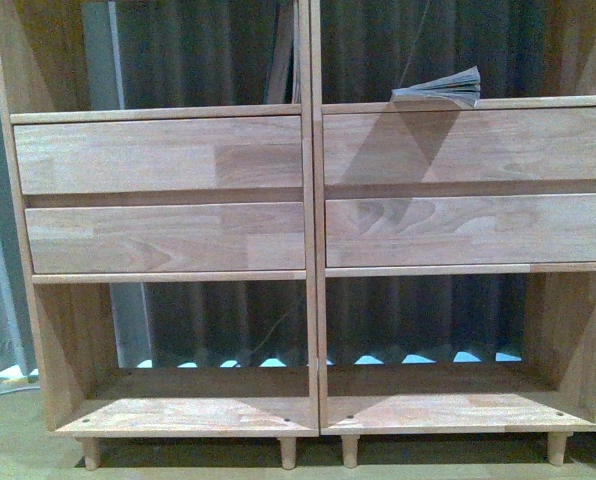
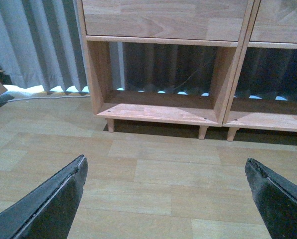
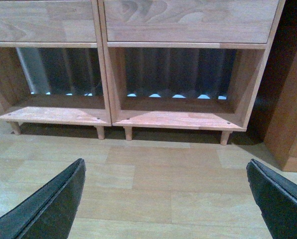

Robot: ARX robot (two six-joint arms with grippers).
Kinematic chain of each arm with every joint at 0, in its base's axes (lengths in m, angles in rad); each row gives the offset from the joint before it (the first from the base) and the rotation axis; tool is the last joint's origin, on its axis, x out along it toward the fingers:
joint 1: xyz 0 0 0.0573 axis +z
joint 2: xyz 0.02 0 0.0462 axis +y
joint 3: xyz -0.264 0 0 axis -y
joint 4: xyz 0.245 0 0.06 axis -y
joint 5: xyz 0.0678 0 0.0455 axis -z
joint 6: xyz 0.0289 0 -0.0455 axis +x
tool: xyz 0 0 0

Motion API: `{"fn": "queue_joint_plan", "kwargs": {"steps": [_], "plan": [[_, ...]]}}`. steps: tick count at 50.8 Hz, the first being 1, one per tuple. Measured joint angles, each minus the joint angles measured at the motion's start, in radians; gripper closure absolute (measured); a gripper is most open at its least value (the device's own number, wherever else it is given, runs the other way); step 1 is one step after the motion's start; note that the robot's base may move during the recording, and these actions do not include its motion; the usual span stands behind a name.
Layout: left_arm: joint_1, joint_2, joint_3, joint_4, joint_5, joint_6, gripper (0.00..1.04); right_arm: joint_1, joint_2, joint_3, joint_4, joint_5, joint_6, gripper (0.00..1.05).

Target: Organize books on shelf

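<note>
Both spread apart, left hand (image 2: 164,160), right hand (image 3: 165,162), shelf (image 1: 168,155) top cropped, books (image 1: 443,90) blurry, perhaps several

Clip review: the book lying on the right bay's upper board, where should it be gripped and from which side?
Probably the front edge of the book, by the lip of the shelf, coming from the front with the open right tool, one finger above, one below: it lies flat, pages fanned, so only its thickness can be pinched.
</note>
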State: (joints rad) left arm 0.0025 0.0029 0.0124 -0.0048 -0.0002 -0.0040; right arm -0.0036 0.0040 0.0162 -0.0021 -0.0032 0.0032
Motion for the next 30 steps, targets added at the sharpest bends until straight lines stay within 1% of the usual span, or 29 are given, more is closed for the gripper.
{"fn": "queue_joint_plan", "kwargs": {"steps": [30], "plan": [[0.000,0.000,0.000,0.000,0.000,0.000,0.07,0.000,0.000,0.000,0.000,0.000,0.000,0.07]]}}
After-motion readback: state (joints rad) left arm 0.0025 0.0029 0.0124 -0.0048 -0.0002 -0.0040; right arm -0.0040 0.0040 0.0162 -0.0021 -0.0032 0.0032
